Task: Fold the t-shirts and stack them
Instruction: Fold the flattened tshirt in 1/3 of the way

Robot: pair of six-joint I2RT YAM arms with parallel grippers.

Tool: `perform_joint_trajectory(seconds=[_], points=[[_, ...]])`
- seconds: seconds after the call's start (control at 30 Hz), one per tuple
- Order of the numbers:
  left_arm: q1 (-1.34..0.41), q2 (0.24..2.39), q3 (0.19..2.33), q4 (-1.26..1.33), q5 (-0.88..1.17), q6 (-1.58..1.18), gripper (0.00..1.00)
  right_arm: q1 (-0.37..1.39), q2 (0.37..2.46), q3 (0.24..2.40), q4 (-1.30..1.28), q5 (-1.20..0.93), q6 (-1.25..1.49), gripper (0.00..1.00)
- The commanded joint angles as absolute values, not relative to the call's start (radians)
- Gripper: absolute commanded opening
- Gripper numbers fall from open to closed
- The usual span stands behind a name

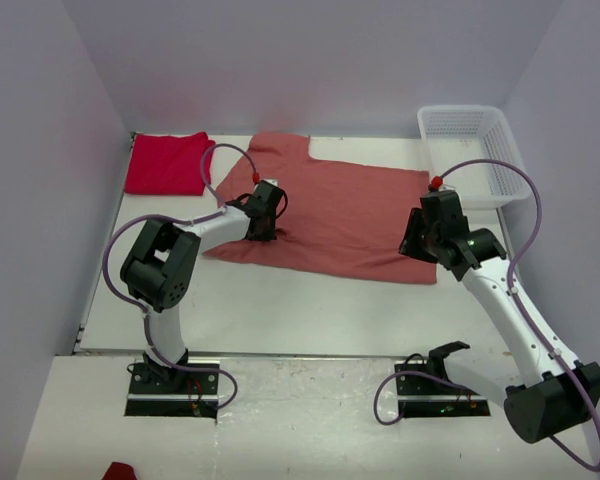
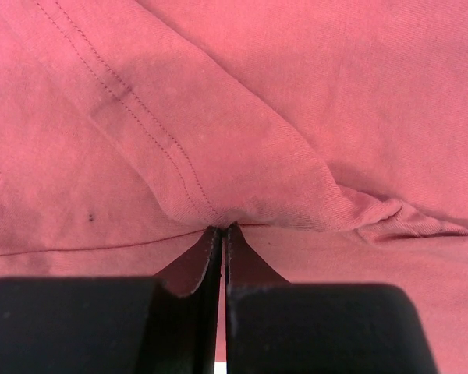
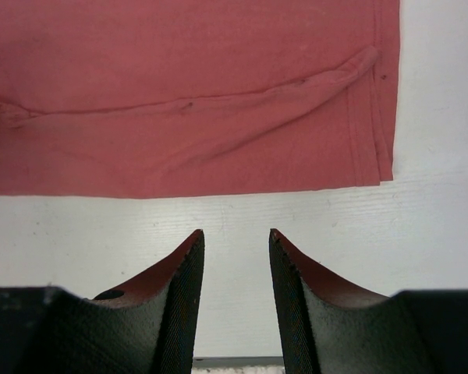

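As left pincer [image 2: 222, 227] grips one, two t-shirts [image 1: 340, 215] [image 1: 165, 165]

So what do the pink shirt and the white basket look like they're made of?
The pink shirt: soft matte knit, probably cotton jersey; it creases and shows stitched double hems. The white basket: likely rigid plastic, judging by its moulded mesh walls.
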State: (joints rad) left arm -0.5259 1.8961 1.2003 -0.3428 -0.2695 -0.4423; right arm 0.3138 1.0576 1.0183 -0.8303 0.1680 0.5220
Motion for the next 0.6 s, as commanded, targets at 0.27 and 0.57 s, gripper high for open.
perform_joint_trajectory(seconds=[0.27, 0.57], points=[[-0.518, 1.864, 1.287, -0.314, -0.293, -0.425, 0.00, 0.311, 1.077, 1.025, -0.813, 0.163, 0.512, 0.40], [-0.517, 1.983, 1.446, -0.272, -0.183, -0.332, 0.00, 0.311, 1.095, 1.020, -0.799, 0.164, 0.503, 0.40]])
